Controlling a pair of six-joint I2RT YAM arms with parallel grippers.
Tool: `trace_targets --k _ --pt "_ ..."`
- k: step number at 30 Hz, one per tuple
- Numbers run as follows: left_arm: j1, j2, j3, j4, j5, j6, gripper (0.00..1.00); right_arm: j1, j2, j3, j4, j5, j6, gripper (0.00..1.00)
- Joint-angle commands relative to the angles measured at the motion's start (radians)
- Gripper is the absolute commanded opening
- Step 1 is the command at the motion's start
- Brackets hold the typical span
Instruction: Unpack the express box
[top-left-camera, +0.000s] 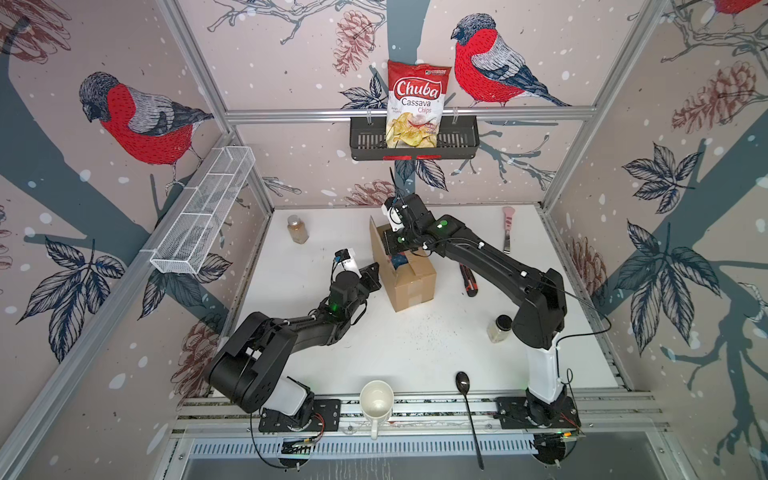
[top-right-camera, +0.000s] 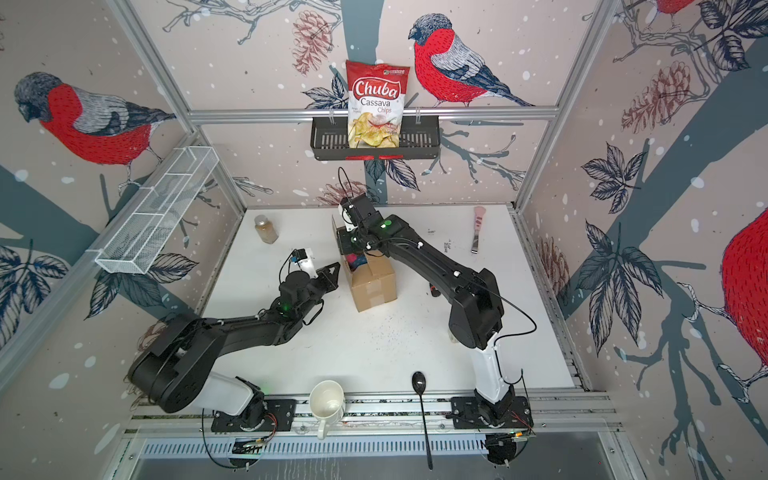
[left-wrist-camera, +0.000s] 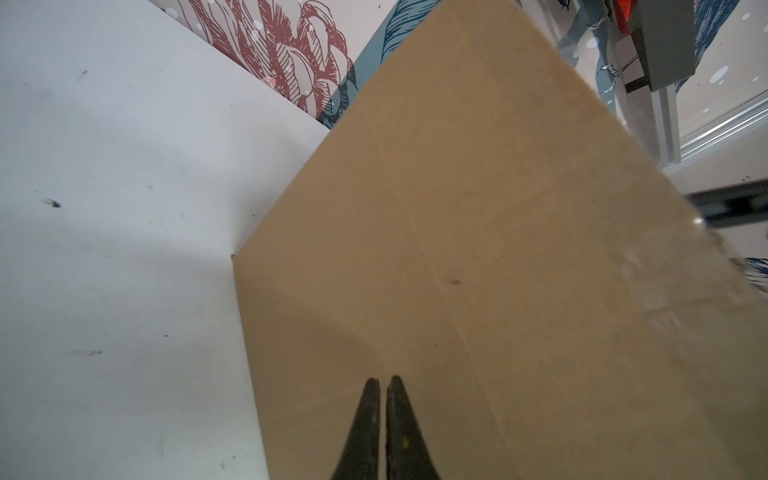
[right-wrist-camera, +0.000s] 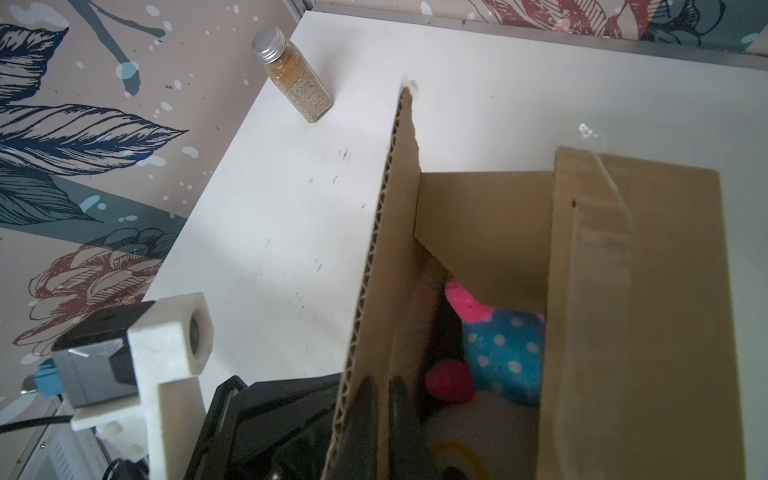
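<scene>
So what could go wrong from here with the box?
1. The left gripper is shut and only leans on the side of the express box, so the box may slide or tip when the right gripper moves the raised flap.
2. The other flap covers half the opening; the plush toy may snag under it.

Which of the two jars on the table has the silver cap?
The brown-filled jar at the back left, beyond the box. The other jar, on the right and nearer the front, has a black cap and pale contents.
</scene>
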Motion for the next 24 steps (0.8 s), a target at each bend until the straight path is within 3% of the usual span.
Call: trace_targets --k 1,8,18,24 --pt "0.001 0.032 0.012 0.143 0.045 -0.008 0.09 0.010 0.005 0.003 -0.017 0.061 0.021 0.02" --pt "0.001 0.089 0.027 0.195 0.076 -0.017 0.09 0.016 -0.007 -0.056 0.067 0.096 0.031 0.02" --pt "0.002 0.105 0.066 0.176 0.083 0.004 0.09 0.025 -0.100 -0.328 0.457 0.088 0.048 0.02" --pt "0.007 0.111 0.087 0.178 0.087 0.016 0.09 0.036 -0.101 -0.337 0.483 0.115 0.025 0.02"
